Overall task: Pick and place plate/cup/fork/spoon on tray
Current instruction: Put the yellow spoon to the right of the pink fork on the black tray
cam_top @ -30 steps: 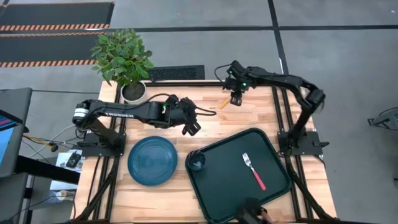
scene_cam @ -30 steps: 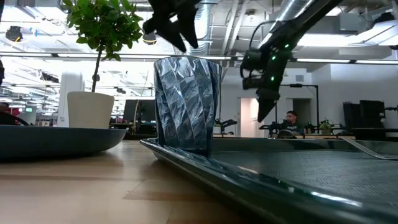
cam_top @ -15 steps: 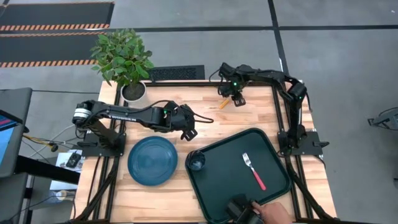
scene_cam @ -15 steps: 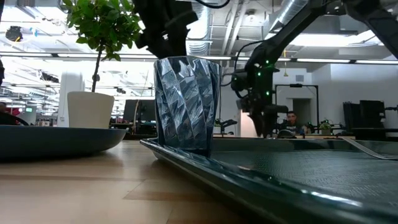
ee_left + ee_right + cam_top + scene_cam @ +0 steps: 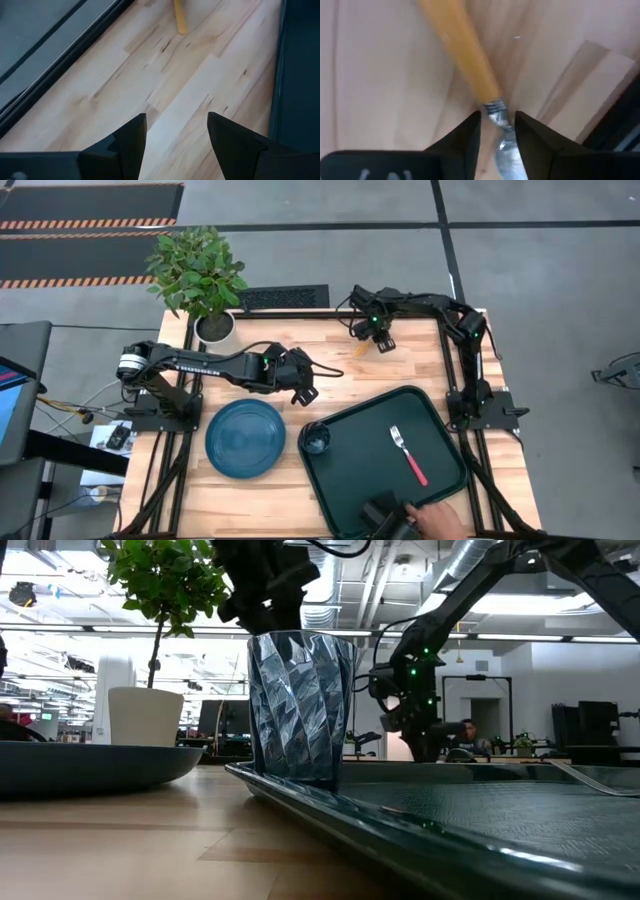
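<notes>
The spoon [image 5: 360, 348] lies flat on the wooden table near its far edge, with an orange handle [image 5: 462, 50] and a silver neck. My right gripper [image 5: 381, 340] points down over it, open. Its fingers stand close on either side of the neck [image 5: 495, 111]. My left gripper [image 5: 305, 393] hangs open above bare wood [image 5: 175, 120], beyond the plate [image 5: 245, 438]. The teal plate lies flat on the table, left of the green tray [image 5: 370, 475]. The cup [image 5: 316, 440] stands upright in the tray's left corner. The fork [image 5: 409, 457] lies flat in the tray.
A potted plant [image 5: 213, 328] stands at the table's far left corner. A person's hand [image 5: 432, 522] with a dark object reaches over the tray's near edge. Bare wood lies between the plate, the tray and the spoon.
My right gripper has come down onto the spoon, moving a little toward the table's left and rolling its wrist. My left gripper has sunk slightly. A person's hand has come into view at the tray's near edge.
</notes>
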Tool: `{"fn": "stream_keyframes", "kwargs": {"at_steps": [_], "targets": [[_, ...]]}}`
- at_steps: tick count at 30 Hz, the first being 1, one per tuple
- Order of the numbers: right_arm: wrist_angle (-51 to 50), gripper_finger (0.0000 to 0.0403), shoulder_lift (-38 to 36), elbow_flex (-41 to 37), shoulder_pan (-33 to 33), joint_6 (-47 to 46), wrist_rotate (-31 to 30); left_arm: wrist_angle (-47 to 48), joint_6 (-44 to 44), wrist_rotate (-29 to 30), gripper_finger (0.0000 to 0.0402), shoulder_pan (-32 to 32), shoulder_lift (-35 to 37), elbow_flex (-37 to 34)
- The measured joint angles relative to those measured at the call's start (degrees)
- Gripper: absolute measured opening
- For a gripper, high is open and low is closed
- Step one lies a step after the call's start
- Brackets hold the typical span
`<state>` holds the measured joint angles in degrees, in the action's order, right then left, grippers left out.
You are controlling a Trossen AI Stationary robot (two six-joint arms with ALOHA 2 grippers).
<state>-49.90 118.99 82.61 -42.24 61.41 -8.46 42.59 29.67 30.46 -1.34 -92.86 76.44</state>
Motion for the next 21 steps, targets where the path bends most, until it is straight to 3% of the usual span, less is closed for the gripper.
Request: {"fn": "stream_keyframes", "kwargs": {"at_steps": [5,10,15,21], "targets": [[-0.47,0.0093,0.97,0.21,0.45,-0.75,-1.54,-0.03,0.00,-0.01,0.0199,-0.04,0.00,0.00],[-1.85,0.0016,0.35,0.06,1.15,-2.01,-3.57,0.06,0.00,-0.03,0.0199,-0.09,0.00,0.00],[-2.99,0.0016,-1.78,-0.38,1.46,-4.89,-3.40,-0.01,1.15,0.02,0.0199,-0.10,0.00,0.00],[-4.33,0.0004,-10.14,-0.20,3.70,-7.86,-3.44,-0.40,2.27,-0.39,0.0199,-0.77,0.00,0.00]]}}
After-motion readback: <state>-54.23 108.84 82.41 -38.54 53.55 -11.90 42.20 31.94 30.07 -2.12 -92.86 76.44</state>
